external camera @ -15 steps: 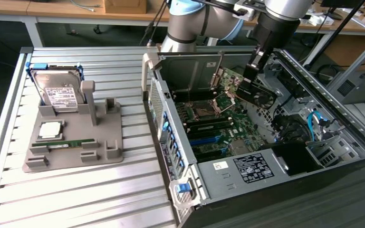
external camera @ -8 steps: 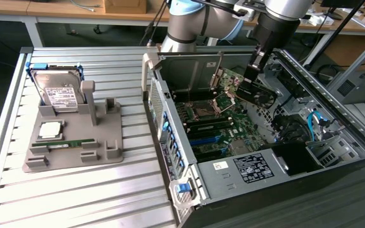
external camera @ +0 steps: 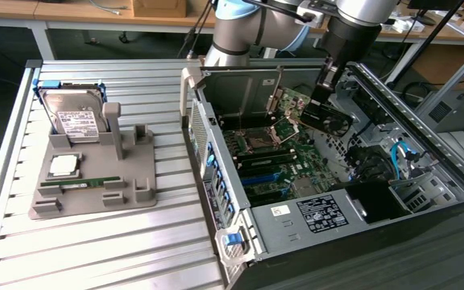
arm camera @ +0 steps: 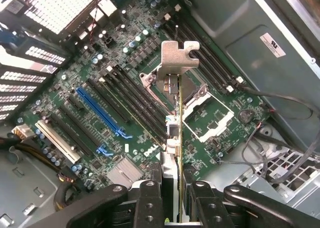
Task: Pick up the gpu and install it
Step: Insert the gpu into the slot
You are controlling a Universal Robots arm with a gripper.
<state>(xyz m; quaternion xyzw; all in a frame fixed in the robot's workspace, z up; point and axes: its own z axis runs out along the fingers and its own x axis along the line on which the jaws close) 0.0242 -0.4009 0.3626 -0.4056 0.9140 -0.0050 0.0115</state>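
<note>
Nearest in the exterior view is the metal table (external camera: 95, 254) with long ribs. On it, to the exterior view's right, lies a big computer box (external camera: 252, 241) with its side off, so you can look right in. To the exterior view's left sits a gray tray (external camera: 135, 196). In the tray lie a thin green memory stick (external camera: 91, 181) and a square chip (external camera: 63, 164), and further back a silver hard drive (external camera: 75, 118) stands on its edge. Deeper inside the computer box is the green board (external camera: 277, 154) (arm camera: 125, 62), with a long blue slot (arm camera: 100, 112) and a square metal frame (arm camera: 210, 123) on it. The gpu (external camera: 333, 121) (arm camera: 179, 138) is over this green board, near the far wall of the box, and it leans a bit. It is not sitting in any slot. The hand (external camera: 323, 99) (arm camera: 175, 198) is closed on the gpu, with one of its black fingers (arm camera: 150, 203) pressed on each flat side. In the wrist view the gpu is seen from its thin edge, above the square metal frame, and its silver bracket (arm camera: 177, 55) is at the end away from the hand. Farthest back, the gray and blue arm (external camera: 240, 24) reaches down into the box from behind it.
</note>
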